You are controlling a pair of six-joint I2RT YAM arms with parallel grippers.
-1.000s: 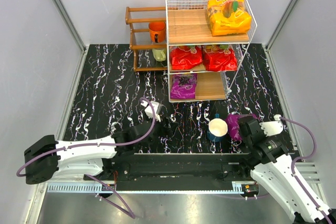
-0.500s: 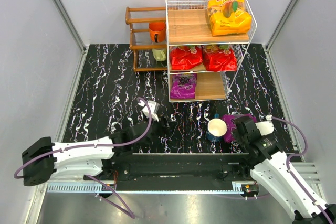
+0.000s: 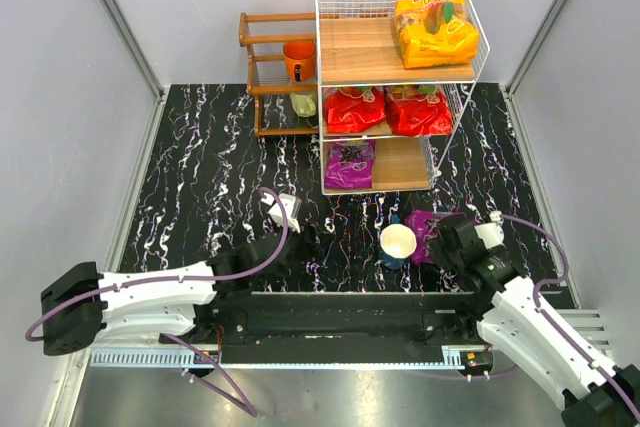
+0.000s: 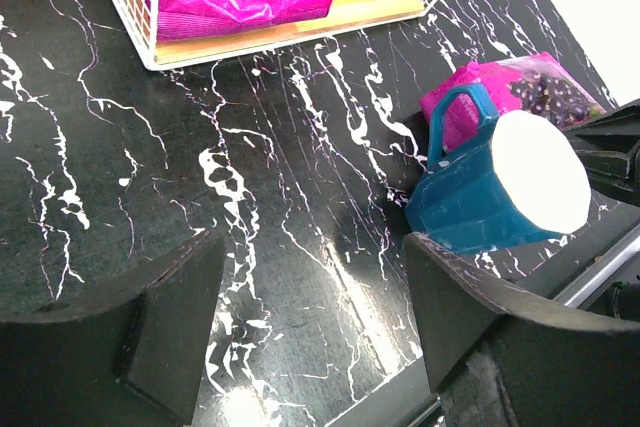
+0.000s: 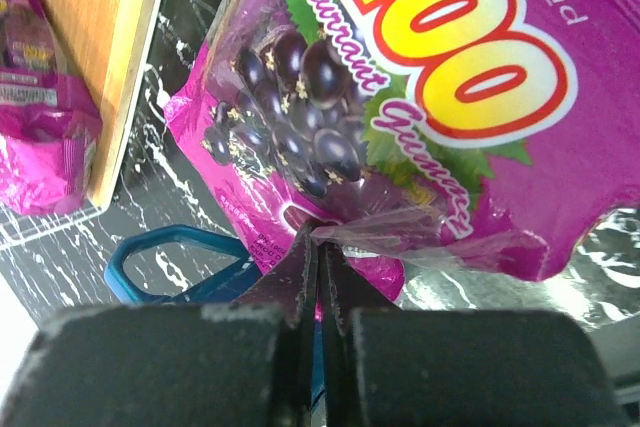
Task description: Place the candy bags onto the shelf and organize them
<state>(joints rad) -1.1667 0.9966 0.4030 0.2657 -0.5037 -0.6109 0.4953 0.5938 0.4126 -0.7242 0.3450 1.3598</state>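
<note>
- Right pincer (image 5: 318,239): clenches on the clear lower seam of the loose purple bag (image 5: 430,97), both fingers pressed flat together on the plastic.
- Loose purple bag: sits low over the tabletop (image 3: 200,167), near and slightly right of the shelf (image 3: 355,52), apart from its front edge; cannot tell whether lifted or resting.
- Left pincer (image 4: 312,247): released, fingers spread wide, low over the tabletop to the left, grasping nothing.
- Blue cup (image 3: 398,244) with white inside: crowds the left side of the loose purple bag, handle overlapping the bag's edge in the left wrist view; lies between that bag and the left pincer.
- Shelf, far of both arms: carries the orange-yellow bag (image 3: 434,32) on the right of the top tier, the two red bags (image 3: 354,109) side by side on the middle tier, and the shelved purple bag (image 3: 350,164) on the left half of the bottom tier.
- Dark wooden rack (image 3: 265,42): stands just left of the shelf, holding an orange mug (image 3: 299,59) with a pale green item below it.
</note>
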